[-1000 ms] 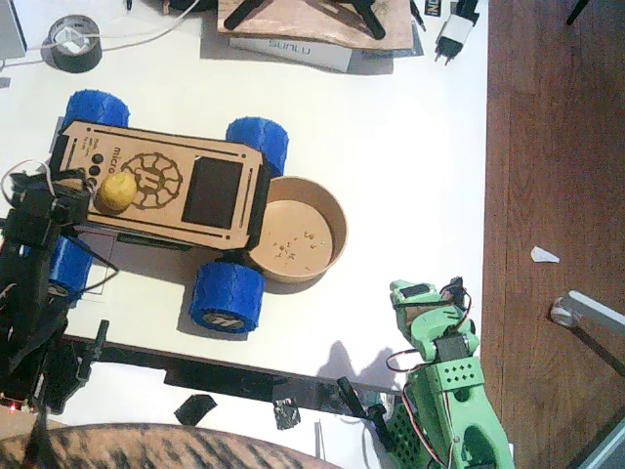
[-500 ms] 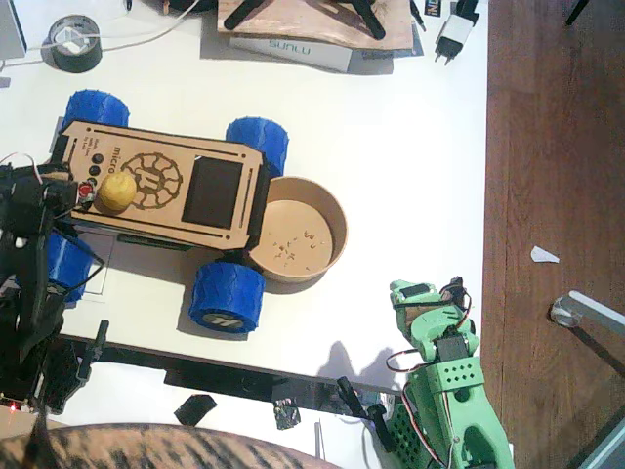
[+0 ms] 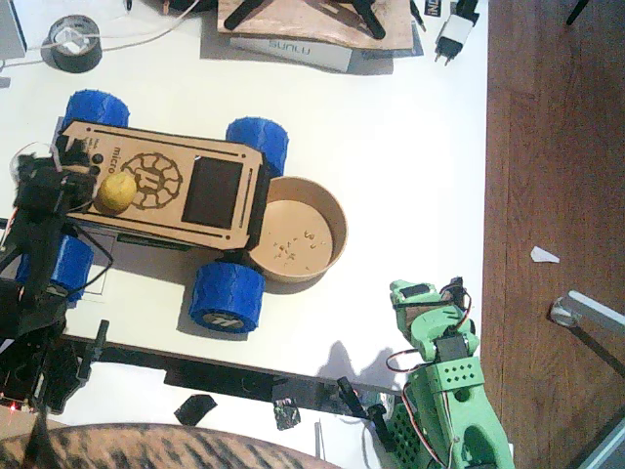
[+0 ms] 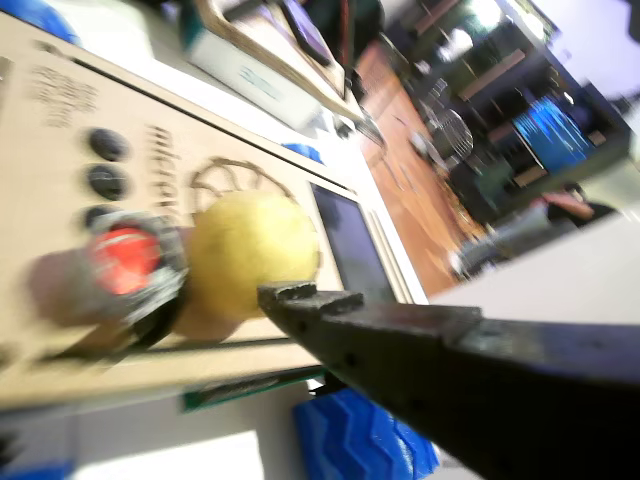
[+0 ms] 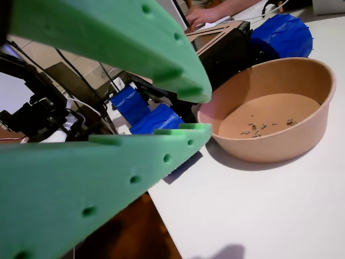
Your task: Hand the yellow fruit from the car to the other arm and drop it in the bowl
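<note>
Change: the black left arm (image 3: 39,230) has swung up and in toward the car since a moment ago. Its claw (image 3: 70,168) now sits at the car's left end, right beside the lemon. Half a second ago it was lower and further left.
Lemon: the yellow lemon (image 3: 117,191) has not moved. It rests on top of the wooden car (image 3: 161,191), near the left end, just at 9 o'clock from the round gear picture. In a wrist view the lemon (image 4: 253,243) fills the middle, next to a red button (image 4: 128,258).
Left claw: it is empty. One dark finger (image 4: 330,305) pokes in under the lemon, very near it. I cannot tell how wide the claw is open, because only one finger shows well.
Green arm: the green right arm (image 3: 444,386) has stayed put at 5 o'clock on the bench (image 3: 410,147). Its claw (image 5: 188,110) is open only a little and holds nothing.
Bowl: the tan bowl (image 3: 334,210) touches the car's right end, at 3 o'clock from the lemon. Only tiny specks lie inside the bowl (image 5: 318,81).
What it means: the left claw looks lined up for the grab. I think the next job is to close on the lemon and lift it. The hand-over and the drop are not yet done.
</note>
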